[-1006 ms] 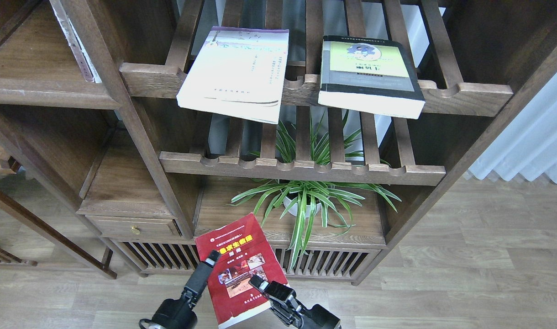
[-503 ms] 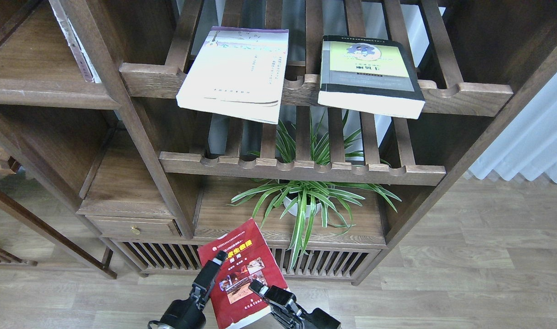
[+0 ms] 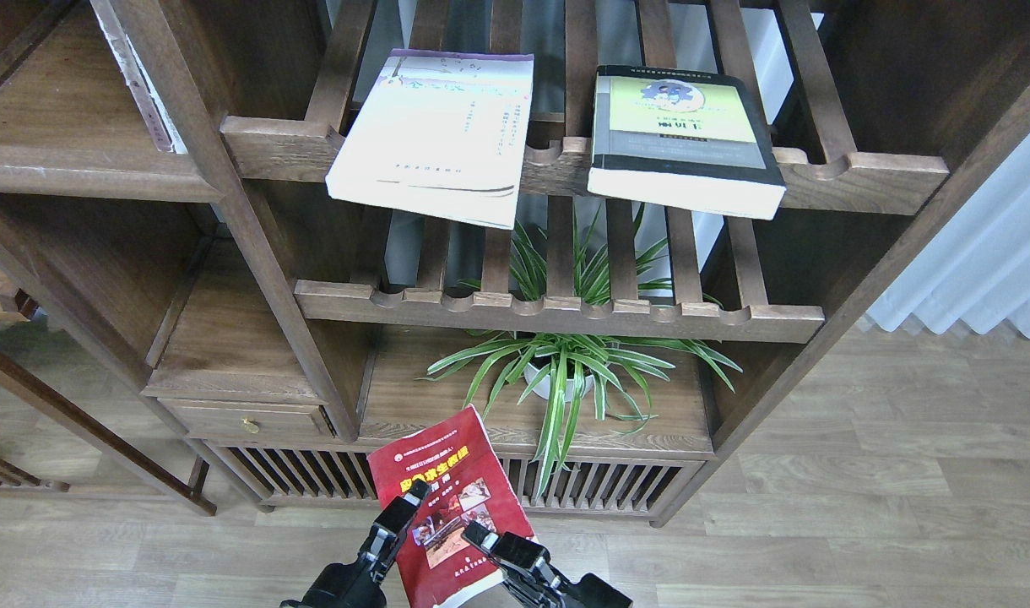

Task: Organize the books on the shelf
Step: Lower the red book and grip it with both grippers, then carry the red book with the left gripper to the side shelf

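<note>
The red paperback (image 3: 447,485) with small photos is held low in front of the cabinet, tilted, its top corner over the plant board. My left gripper (image 3: 399,517) clamps its left edge. My right gripper (image 3: 481,537) clamps its lower right part; the lower fingers are hidden under the cover. The cream-white book (image 3: 439,135) with a purple edge and the thick black-and-grey book (image 3: 680,135) with a yellow-green panel lie flat on the upper slatted rack, overhanging its front rail. The flat dark brown shelf (image 3: 84,173) is at the upper left.
A thin worn white-spined book (image 3: 139,80) leans on the flat shelf by the cabinet post (image 3: 253,245). A lower slatted rack (image 3: 557,317) sits above a potted spider plant (image 3: 566,371). A small drawer (image 3: 245,418) is at the lower left. A white curtain (image 3: 988,262) hangs at right.
The red book and both grippers have moved down and a little to the right, toward the view's bottom edge. The books on the rack have not moved.
</note>
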